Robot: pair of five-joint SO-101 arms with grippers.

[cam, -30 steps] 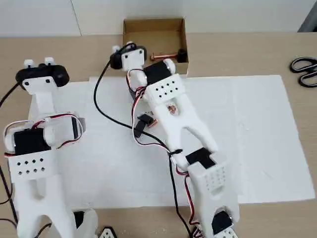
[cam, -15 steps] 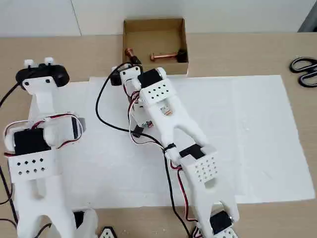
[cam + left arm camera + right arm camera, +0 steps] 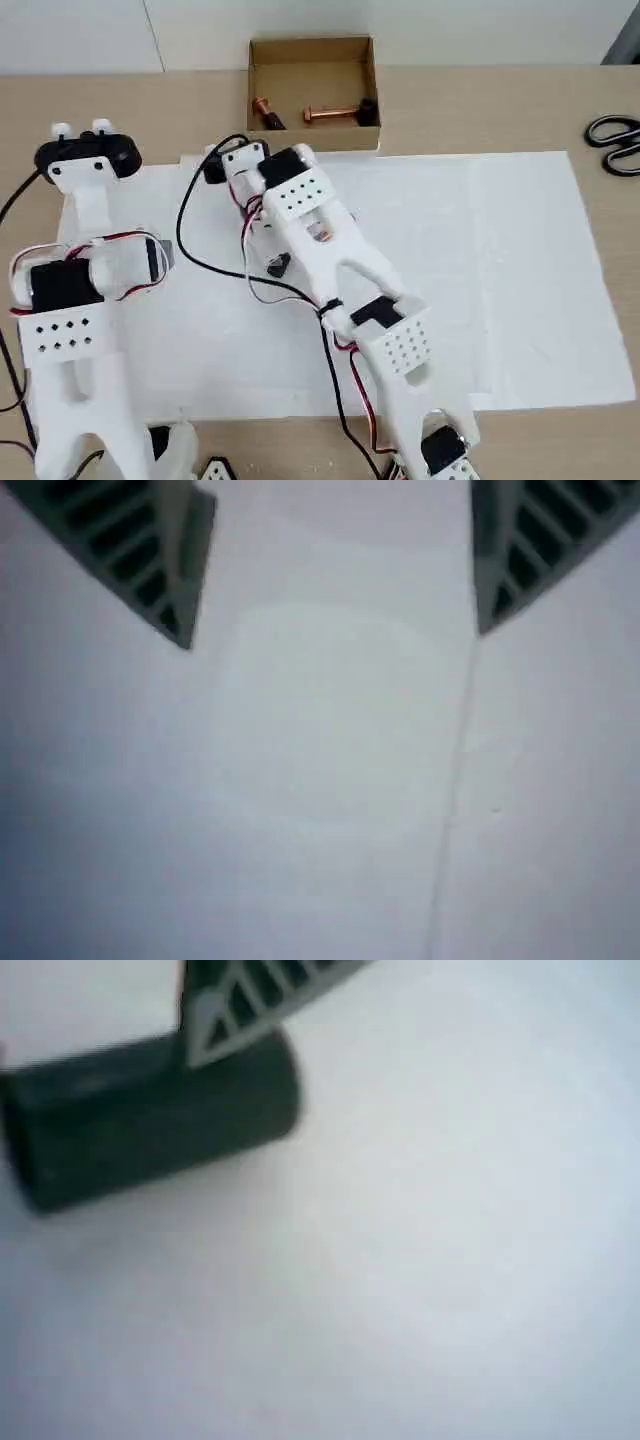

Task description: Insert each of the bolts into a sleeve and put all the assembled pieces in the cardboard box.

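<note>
Here my left tool (image 3: 335,635) stands wide over the smooth white sheet (image 3: 330,810), its dark ribbed fingers (image 3: 150,550) far apart. From the right wrist I see a black sleeve (image 3: 130,1125), a short matte cylinder lying on its side on the sheet, just at my right tool (image 3: 250,1005). Whether that one is wide or narrow, I cannot tell. The high view gives the brown cardboard box (image 3: 310,45) on the wooden desk (image 3: 480,110). Two copper bolts (image 3: 330,114) lie inside it, each in a sleeve. The scissors (image 3: 615,140) are well apart.

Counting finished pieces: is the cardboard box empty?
No, two copper bolts lie inside the cardboard box, each with a black sleeve at one end.
</note>
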